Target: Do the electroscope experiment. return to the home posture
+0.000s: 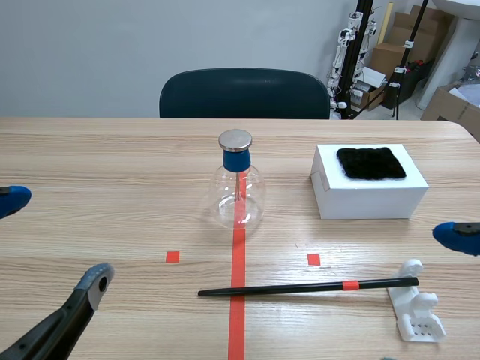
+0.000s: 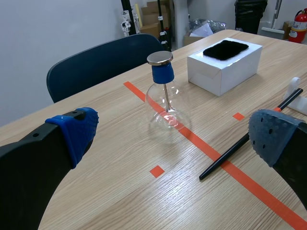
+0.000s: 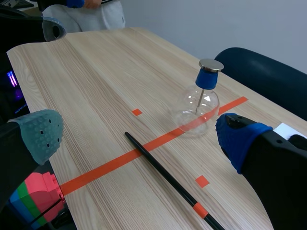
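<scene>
1. My left gripper [image 2: 173,136] is raised above the near left edge of the table [image 1: 112,195]. Its fingers are spread wide, with nothing between the pads [image 2: 76,130].

2. My right gripper [image 3: 139,136] is raised above the near right edge. Its fingers are also spread wide and hold nothing.

3. A black rod [image 1: 300,286] lies on the table between the two grippers, just ahead of them. It runs left to right and crosses the orange-red tape line [image 1: 238,315]. An orange band [image 1: 350,285] circles the rod near its right end. That end rests on a small white stand [image 1: 416,307], which sits near my right gripper.

4. The electroscope flask [image 1: 238,195] stands upright beyond the rod, on the far end of the tape line. It is apart from the rod and from both grippers. The clear round body carries a blue collar [image 1: 237,160] topped by a flat metal disc [image 1: 235,139]. A thin stem hangs from the collar into the bulb.

5. A white box [image 1: 367,196] stands to the right of the flask, not touching it. A black furry cloth [image 1: 370,163] lies flat on its top.

6. A dark blue chair [image 1: 244,94] stands behind the far edge of the table, in line with the flask.
</scene>
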Available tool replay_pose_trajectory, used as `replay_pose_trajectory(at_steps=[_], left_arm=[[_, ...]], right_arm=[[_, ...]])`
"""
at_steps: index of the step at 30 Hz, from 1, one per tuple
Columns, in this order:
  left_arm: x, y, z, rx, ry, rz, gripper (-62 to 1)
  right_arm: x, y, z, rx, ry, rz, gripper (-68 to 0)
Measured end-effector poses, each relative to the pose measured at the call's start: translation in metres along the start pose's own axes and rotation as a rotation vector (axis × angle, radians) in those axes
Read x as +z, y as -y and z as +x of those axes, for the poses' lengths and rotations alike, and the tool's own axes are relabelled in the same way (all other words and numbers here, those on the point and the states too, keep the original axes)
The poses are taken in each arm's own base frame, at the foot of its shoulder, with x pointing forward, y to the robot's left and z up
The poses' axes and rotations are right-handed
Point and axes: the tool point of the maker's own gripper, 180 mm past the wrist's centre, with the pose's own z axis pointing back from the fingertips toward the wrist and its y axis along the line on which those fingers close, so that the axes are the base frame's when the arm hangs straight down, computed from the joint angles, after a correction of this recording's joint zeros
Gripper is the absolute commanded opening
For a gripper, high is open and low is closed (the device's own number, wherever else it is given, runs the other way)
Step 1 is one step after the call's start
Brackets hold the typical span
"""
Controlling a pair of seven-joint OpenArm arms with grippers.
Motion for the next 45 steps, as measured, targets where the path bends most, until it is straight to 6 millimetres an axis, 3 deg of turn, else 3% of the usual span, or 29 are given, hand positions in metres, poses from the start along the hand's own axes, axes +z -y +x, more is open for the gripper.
replay_pose_trajectory(at_steps=[45], left_arm=[[0.0000,0.0000,0.0000,0.000,0.000,0.000,1.4]], right_arm=[[0.0000,0.0041,-0.0018,0.012,-0.009,-0.027,-0.1]])
